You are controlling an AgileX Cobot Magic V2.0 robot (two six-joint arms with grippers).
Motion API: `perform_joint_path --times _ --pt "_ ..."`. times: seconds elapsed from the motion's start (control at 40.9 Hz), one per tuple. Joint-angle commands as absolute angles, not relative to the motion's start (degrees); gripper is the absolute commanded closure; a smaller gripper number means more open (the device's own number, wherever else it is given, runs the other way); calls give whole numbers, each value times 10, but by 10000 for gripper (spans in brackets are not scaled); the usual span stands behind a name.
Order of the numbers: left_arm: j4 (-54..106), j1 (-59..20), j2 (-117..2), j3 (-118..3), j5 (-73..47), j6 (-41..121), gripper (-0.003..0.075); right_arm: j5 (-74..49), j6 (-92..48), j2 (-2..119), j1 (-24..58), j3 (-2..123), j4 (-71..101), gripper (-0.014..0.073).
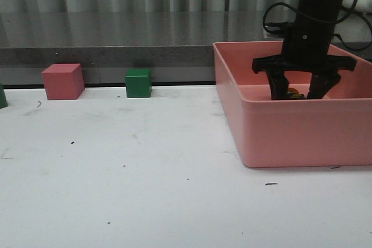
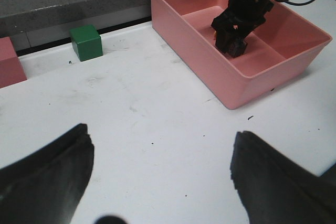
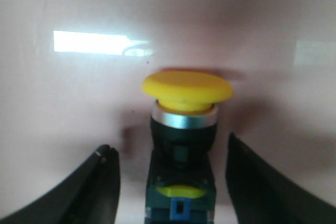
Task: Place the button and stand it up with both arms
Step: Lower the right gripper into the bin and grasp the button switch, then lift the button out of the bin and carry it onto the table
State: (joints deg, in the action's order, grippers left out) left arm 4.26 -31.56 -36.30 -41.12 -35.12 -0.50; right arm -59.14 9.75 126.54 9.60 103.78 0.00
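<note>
The button (image 3: pixel 184 124), with a yellow mushroom cap, silver collar and black block base, is inside the pink bin (image 1: pixel 302 137). My right gripper (image 3: pixel 170 148) is open, one finger on each side of the button's base with a gap on both sides. In the front view the right gripper (image 1: pixel 298 94) reaches down into the bin, and only a sliver of the button (image 1: pixel 294 93) shows between its fingers. My left gripper (image 2: pixel 163 150) hangs open over bare white table with nothing between its fingers. The left arm is out of the front view.
A green cube (image 1: pixel 138 82) and a pink cube (image 1: pixel 63 81) stand along the table's back edge, left of the bin. A dark green object (image 1: pixel 2 96) shows at the far left edge. A grey ledge runs behind the table.
</note>
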Motion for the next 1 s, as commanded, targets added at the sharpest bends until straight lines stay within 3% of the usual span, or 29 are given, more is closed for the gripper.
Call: perform_joint_path --times 0.0,0.147,0.587,0.979 --pt "49 -320 -366 -432 -311 -7 195 -597 98 1234 93 1058 0 292" --pt "49 -320 -366 -432 -311 -7 195 -600 98 1230 93 1059 0 389" --pt "49 -320 -366 -432 -311 -7 195 -670 98 1131 109 1060 37 389" --pt "49 -320 -366 -432 -311 -7 195 -691 113 1074 275 1060 37 389"
